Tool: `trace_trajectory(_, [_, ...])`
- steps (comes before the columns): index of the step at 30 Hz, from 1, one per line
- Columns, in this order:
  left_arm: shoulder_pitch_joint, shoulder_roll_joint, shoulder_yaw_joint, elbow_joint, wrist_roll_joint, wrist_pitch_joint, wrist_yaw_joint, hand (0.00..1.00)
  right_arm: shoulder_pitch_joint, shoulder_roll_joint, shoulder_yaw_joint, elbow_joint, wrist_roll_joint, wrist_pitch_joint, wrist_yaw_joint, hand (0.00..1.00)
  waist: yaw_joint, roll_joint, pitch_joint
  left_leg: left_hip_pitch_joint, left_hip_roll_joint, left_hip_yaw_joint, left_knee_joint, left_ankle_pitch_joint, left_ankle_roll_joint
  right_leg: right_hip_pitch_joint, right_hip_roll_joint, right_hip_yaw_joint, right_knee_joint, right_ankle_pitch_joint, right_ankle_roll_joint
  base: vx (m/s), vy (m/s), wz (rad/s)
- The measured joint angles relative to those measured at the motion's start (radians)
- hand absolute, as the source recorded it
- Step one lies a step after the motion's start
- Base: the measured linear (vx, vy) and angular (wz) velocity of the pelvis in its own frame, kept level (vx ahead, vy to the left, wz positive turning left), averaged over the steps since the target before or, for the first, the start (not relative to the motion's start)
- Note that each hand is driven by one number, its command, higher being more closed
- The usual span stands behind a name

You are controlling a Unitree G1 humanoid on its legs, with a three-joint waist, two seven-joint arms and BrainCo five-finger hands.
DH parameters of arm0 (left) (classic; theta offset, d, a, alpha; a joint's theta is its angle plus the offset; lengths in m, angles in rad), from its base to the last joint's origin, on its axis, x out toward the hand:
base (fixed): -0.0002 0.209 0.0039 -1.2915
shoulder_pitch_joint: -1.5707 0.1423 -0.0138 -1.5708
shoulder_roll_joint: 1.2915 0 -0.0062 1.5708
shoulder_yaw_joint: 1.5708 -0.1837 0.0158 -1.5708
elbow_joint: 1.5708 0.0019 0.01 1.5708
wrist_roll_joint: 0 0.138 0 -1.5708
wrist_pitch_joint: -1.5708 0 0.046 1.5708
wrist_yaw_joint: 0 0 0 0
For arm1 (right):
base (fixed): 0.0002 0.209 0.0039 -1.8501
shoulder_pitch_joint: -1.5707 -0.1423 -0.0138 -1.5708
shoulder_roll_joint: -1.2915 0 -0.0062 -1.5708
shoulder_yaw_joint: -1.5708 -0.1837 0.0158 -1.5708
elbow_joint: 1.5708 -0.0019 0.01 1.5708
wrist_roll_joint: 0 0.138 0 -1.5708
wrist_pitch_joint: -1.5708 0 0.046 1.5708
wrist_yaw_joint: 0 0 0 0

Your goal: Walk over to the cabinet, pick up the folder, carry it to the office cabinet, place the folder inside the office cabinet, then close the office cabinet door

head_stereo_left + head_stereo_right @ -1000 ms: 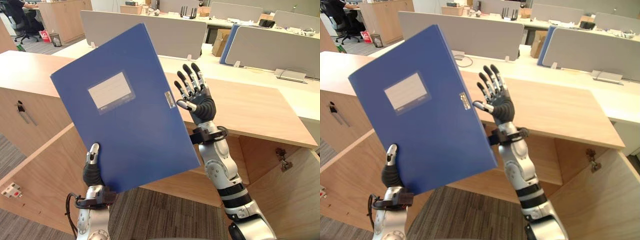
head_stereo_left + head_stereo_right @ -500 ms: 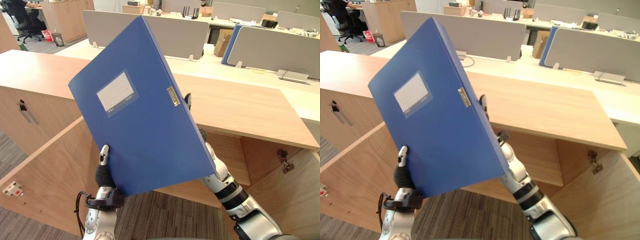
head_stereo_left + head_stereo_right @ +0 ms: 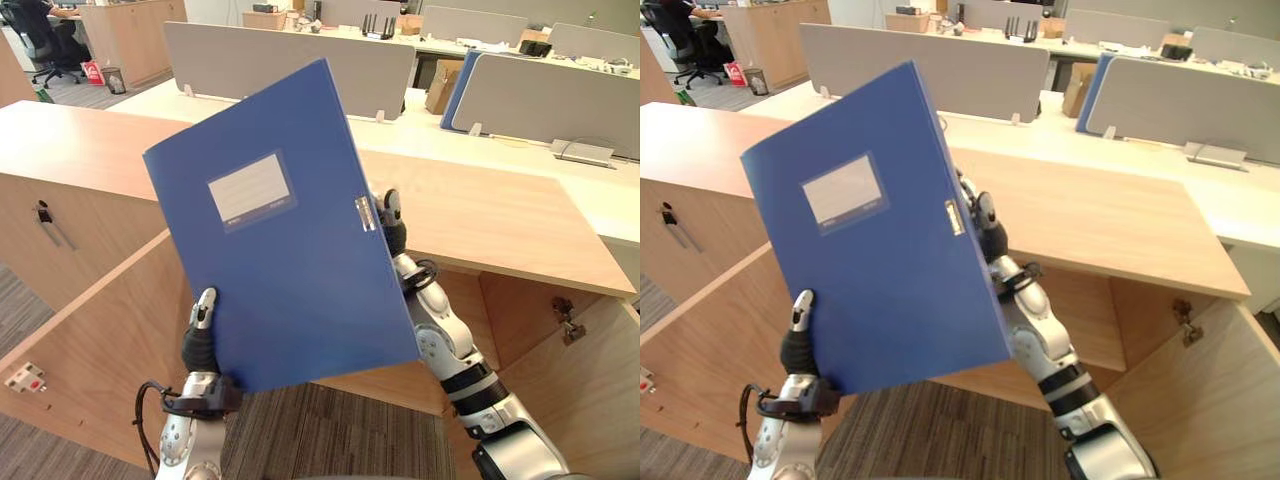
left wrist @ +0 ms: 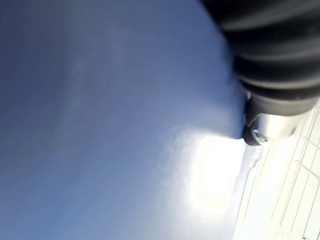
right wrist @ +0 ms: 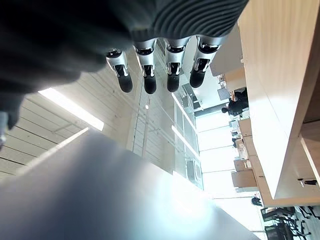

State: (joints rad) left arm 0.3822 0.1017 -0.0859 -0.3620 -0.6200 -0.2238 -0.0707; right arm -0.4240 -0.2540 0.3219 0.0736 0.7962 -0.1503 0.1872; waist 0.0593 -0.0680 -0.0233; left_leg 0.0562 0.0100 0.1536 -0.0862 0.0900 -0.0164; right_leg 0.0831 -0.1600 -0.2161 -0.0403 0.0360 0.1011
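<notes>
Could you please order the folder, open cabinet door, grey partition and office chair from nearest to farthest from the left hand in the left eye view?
1. The folder, pinched by the left hand.
2. The cabinet door, open, just to its left.
3. The partition, behind the countertop.
4. The chair, far back left.

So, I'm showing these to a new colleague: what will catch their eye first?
The large blue plastic folder with its white label, held up in the middle of the head views. The left hand pinches its lower corner, while the right hand sits behind its clasp edge, fingers straight. Behind it stands a light wooden cabinet with its doors swung open.
</notes>
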Motion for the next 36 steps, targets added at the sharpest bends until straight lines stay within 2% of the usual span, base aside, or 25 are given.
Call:
trace_trajectory(4, [-0.007, -0.004, 0.056, 0.003, 0.007, 0.0, 0.004, 1.0, 0.006, 0.0, -0.037, 0.005, 0.008, 0.0, -0.019, 0.0, 0.0, 0.0, 0.0, 0.0, 0.0, 0.0, 0.0, 0.0, 0.0, 0.0, 0.0, 0.0, -0.001, 0.0, 0.0, 0.0, 0.0, 0.0])
trace_trajectory(9, [-0.009, -0.012, 0.133, 0.051, 0.13, 0.003, 0.028, 1.0, 0.006, 0.001, -0.089, 0.01, 0.007, 0.003, -0.025, 0.0, 0.002, 0.0, 0.0, 0.0, 0.0, 0.0, 0.0, 0.0, 0.0, 0.0, 0.0, 0.0, 0.0, 0.0, 0.0, 0.0, 0.0, 0.0])
trace_trajectory(14, [-0.009, -0.016, 0.161, 0.059, 0.182, 0.007, 0.05, 1.0, 0.006, 0.001, -0.102, 0.011, 0.007, 0.004, -0.031, 0.0, 0.001, 0.0, 0.0, 0.0, 0.0, 0.0, 0.0, 0.0, 0.0, 0.0, 0.0, 0.0, -0.001, 0.0, 0.0, 0.0, 0.0, 0.0])
trace_trajectory(21, [-0.01, -0.017, 0.151, 0.059, 0.237, 0.01, 0.053, 1.0, 0.004, -0.001, -0.082, 0.023, -0.019, 0.031, -0.026, 0.0, 0.002, 0.0, 0.0, 0.0, 0.0, 0.0, 0.0, 0.0, 0.0, 0.0, 0.0, 0.0, -0.002, 0.0, 0.0, 0.0, 0.0, 0.0])
trace_trajectory(26, [-0.014, -0.011, 0.106, 0.058, 0.24, 0.01, 0.052, 1.0, -0.018, -0.015, 0.029, 0.037, -0.056, 0.053, -0.009, 0.0, 0.002, 0.0, 0.0, 0.0, 0.001, 0.001, 0.0, 0.0, 0.0, 0.0, 0.001, 0.0, -0.003, 0.0, 0.0, 0.0, 0.0, 0.0])
trace_trajectory(36, [-0.015, 0.002, 0.093, 0.058, 0.232, 0.015, 0.065, 1.0, -0.112, 0.002, 0.065, 0.195, -0.074, 0.055, -0.031, 0.0, 0.016, 0.001, 0.001, -0.002, 0.001, -0.002, 0.0, 0.0, 0.0, 0.001, 0.002, 0.0, -0.003, 0.0, 0.0, 0.0, 0.0, 0.0])
